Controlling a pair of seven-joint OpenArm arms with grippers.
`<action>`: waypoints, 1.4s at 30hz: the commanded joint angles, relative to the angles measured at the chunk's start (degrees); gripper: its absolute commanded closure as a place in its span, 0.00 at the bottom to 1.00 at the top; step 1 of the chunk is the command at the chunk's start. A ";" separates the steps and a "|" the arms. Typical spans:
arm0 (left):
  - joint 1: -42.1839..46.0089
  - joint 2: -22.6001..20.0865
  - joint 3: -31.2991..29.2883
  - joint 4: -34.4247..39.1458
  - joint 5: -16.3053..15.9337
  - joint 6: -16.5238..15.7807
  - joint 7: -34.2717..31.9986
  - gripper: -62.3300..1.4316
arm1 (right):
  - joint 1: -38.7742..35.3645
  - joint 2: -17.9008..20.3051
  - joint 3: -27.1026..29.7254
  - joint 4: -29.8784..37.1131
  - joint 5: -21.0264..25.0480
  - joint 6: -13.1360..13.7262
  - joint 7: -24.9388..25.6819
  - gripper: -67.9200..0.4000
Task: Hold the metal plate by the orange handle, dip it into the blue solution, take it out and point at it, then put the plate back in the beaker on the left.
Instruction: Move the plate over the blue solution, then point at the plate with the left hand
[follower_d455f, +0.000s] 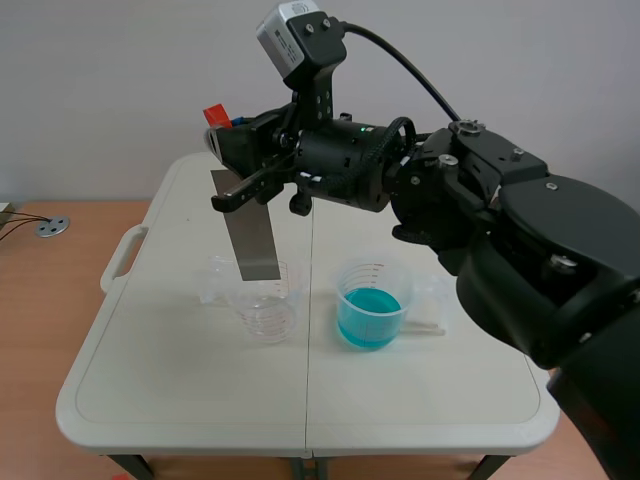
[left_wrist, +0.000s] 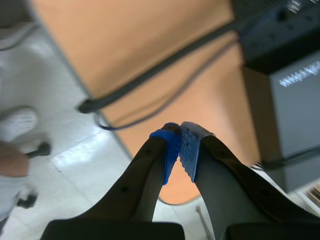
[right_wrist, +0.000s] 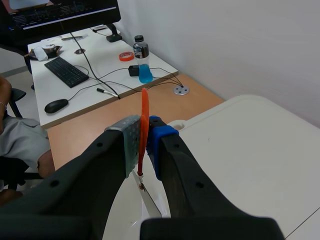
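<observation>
My right gripper (follower_d455f: 228, 135) reaches in from the right past the table's middle and is shut on the orange handle (follower_d455f: 216, 114) of the metal plate (follower_d455f: 250, 235). The grey plate hangs slightly tilted, its lower end at the mouth of the clear, empty left beaker (follower_d455f: 268, 310). To the right of it stands the beaker of blue solution (follower_d455f: 370, 310). In the right wrist view the thin orange handle (right_wrist: 144, 117) is pinched between the pads of the right gripper (right_wrist: 143, 131), with a sliver of plate (right_wrist: 150, 200) below. My left gripper (left_wrist: 179, 131) is shut on nothing, away from the table.
The white folding table (follower_d455f: 180, 380) has a carry handle (follower_d455f: 122, 250) on its left edge. The blue beaker's clear handle sticks out to its right. Beyond the table, a desk holds a keyboard (right_wrist: 67, 71) and a bottle (right_wrist: 142, 60).
</observation>
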 joint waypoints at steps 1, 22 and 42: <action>0.31 -0.17 -2.99 1.64 -0.37 -0.11 -0.35 0.95 | 0.46 0.66 0.13 2.62 0.57 0.15 1.07 0.98; 0.28 -2.82 -38.73 22.69 -1.05 -0.11 -10.25 0.95 | -7.15 7.67 9.70 24.96 -0.63 0.17 0.83 0.98; -4.76 -21.00 -31.89 34.18 -2.56 -16.85 -23.43 0.95 | -15.43 16.59 20.87 30.18 -0.04 2.75 4.04 0.98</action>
